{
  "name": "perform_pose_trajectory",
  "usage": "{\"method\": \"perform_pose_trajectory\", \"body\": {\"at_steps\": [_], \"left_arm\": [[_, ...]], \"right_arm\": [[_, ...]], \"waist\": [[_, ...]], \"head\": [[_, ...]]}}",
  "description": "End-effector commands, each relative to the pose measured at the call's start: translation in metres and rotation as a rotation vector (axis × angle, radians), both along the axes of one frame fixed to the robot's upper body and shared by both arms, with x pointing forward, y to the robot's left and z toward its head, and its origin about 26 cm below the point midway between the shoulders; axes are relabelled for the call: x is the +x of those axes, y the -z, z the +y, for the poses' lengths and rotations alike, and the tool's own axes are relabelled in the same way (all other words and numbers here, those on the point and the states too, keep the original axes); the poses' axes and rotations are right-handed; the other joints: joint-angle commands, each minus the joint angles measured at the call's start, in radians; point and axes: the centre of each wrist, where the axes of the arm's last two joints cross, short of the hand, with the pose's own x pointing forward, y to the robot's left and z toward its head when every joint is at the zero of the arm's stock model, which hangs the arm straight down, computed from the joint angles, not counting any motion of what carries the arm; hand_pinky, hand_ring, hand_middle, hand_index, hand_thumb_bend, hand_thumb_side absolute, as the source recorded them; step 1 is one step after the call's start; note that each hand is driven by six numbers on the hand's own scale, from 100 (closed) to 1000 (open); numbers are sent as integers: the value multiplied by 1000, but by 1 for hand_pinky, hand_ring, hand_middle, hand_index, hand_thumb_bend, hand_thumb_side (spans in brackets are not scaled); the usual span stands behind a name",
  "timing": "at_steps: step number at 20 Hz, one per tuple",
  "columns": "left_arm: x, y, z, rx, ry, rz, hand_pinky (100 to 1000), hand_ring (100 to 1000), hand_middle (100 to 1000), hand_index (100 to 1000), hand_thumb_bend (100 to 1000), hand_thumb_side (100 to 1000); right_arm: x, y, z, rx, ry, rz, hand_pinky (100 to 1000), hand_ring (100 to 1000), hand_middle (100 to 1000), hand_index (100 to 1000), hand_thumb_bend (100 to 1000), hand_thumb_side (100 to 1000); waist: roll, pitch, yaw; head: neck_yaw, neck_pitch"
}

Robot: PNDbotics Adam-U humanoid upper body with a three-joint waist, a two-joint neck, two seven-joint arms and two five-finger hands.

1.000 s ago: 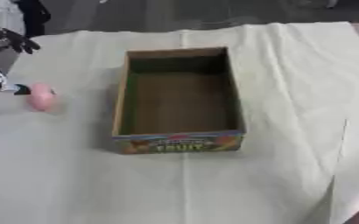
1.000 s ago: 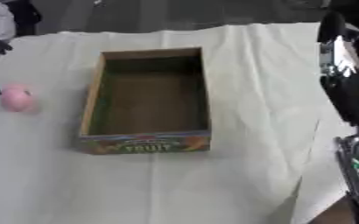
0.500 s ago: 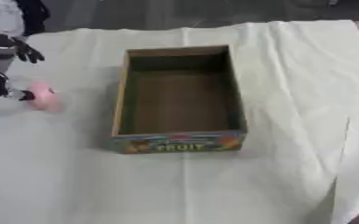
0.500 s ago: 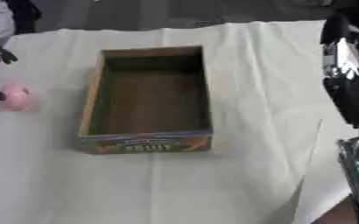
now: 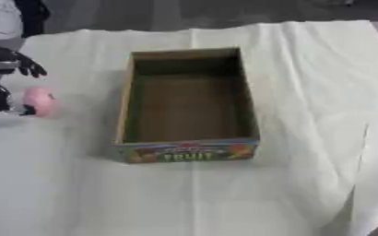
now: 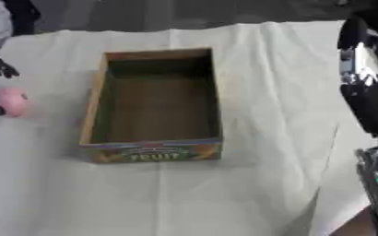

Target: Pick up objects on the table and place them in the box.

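While the left eye view had the left hand [image 5: 2, 78] at the table's left edge, its fingers were spread around the pink object [image 5: 39, 102], not closed on it. Right eye view: cardboard box [image 6: 153, 106] sat mid-cloth; right hand's fingers, couldn't tell.

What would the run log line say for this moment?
left robot hand: open beside pink object | box: empty | right robot hand: at right edge of view
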Motion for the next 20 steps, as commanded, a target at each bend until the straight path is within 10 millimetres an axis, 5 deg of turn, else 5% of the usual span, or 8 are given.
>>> {"method": "perform_pose_trajectory", "body": {"at_steps": [1, 20], "left_arm": [[-2, -10, 6, 54, 14, 15, 847, 839, 794, 926, 449, 351], [1, -4, 9, 141, -32, -47, 821, 838, 790, 915, 432, 368]], "right_arm": [[-3, -11, -2, -13, -2, -37, 692, 771, 667, 832, 284, 681], [-3, -11, -2, -14, -5, -38, 693, 770, 664, 832, 291, 683]], "waist": [[-2, -16, -1], [-3, -4, -5]], "head": [[6, -12], [11, -26]]}}
